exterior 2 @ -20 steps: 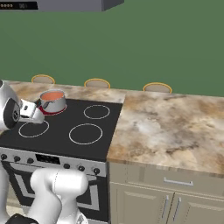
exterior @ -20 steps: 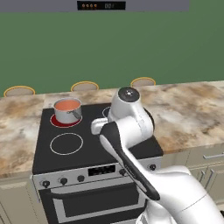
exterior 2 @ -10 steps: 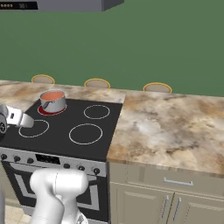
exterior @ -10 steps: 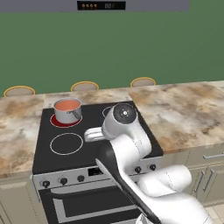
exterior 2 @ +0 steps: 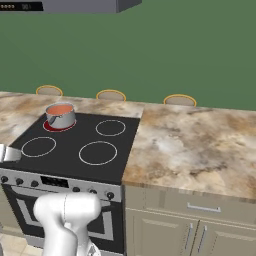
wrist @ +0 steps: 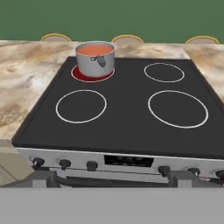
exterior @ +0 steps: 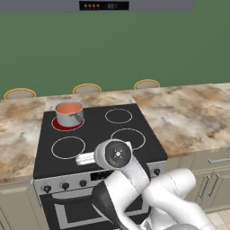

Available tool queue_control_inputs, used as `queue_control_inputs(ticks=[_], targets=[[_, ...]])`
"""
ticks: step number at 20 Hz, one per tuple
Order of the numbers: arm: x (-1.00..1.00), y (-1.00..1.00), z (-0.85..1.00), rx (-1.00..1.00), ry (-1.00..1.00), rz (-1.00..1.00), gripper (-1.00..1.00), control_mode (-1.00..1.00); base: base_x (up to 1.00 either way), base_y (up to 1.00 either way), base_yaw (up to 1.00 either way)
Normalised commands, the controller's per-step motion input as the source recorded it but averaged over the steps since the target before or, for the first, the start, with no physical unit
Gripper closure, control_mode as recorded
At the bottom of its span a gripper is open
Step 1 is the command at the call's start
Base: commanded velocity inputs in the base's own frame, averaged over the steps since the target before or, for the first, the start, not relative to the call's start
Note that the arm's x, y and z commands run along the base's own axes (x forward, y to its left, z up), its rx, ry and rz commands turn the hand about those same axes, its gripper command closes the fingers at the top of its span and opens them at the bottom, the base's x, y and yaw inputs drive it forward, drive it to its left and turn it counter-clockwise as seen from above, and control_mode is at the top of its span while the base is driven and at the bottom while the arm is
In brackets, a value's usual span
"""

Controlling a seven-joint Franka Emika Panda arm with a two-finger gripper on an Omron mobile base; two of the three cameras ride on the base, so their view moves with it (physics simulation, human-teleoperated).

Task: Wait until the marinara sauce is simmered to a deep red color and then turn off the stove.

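The stove (exterior: 96, 134) has a black glass cooktop with four white-ringed burners. On its back-left burner, which glows red (wrist: 92, 75), stands a small steel saucepan (exterior: 69, 113). The marinara sauce (exterior: 68, 108) in it is a smooth orange-red disc (wrist: 95, 49). My gripper (exterior: 80, 158) hovers well above cooktop height, in front of the middle of the stove's front edge, far from the pan. In the hand view its fingertips (wrist: 41, 178) stand wide apart, open and empty (wrist: 111, 181). Black knobs (wrist: 64, 163) and a dark display (wrist: 129, 160) line the silver front panel just ahead of the hand.
Marbled counters (exterior 2: 195, 145) flank the stove on both sides. Three yellow-rimmed round things (exterior: 87, 88) sit along the back by the green wall. A grey hood with a display (exterior: 104, 5) hangs above. Cabinet drawers (exterior 2: 200, 207) lie to the stove's right.
The arm has swung down and forward, carrying the hand from above the cooktop's middle to a spot in front of the middle of its front edge. The pan has not moved and the sauce looks the same orange-red.
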Motion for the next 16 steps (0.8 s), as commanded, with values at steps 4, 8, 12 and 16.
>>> queue_control_inputs(ticks=[4,8,12,16], targets=[[-0.18,0.17,-0.40,0.00,-0.16,0.00,-1.00,-1.00,0.00,0.00,0.00],[-0.12,0.18,-0.49,0.00,-0.14,0.00,-1.00,-1.00,0.00,0.00,0.00],[-0.01,0.11,-0.44,0.00,-0.11,0.00,-1.00,-1.00,0.00,0.00,0.00],[0.00,0.04,-0.34,0.00,-0.08,0.03,-1.00,-1.00,0.00,0.00,0.00]])
